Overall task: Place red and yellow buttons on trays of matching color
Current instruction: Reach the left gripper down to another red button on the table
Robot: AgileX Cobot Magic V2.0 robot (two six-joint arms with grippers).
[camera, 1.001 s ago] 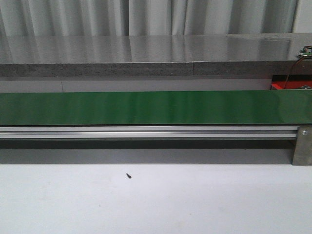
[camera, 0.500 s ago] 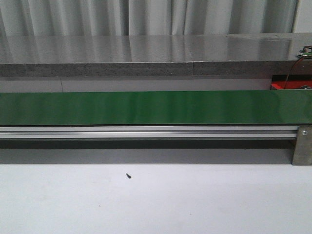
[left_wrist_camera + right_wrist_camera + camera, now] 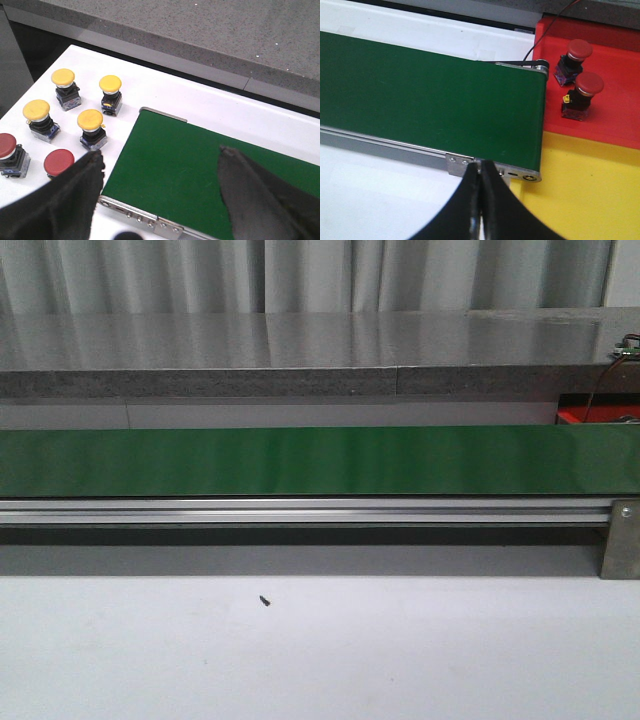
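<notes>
In the left wrist view, several yellow buttons [image 3: 90, 120] and two red buttons [image 3: 58, 162] stand on the white table beside the end of the green belt [image 3: 190, 165]. My left gripper [image 3: 160, 165] is open and empty above that belt end. In the right wrist view, two red buttons [image 3: 582, 90] stand on the red tray [image 3: 610, 115]; the yellow tray [image 3: 590, 190] lies beside it with no button in view. My right gripper [image 3: 480, 175] is shut and empty over the belt's frame near the yellow tray. Neither gripper shows in the front view.
The green conveyor belt [image 3: 300, 460] runs across the front view on an aluminium rail [image 3: 300, 510], with a grey stone ledge [image 3: 300, 350] behind. A small dark speck [image 3: 264, 600] lies on the white table. A black cable [image 3: 560, 15] runs by the red tray.
</notes>
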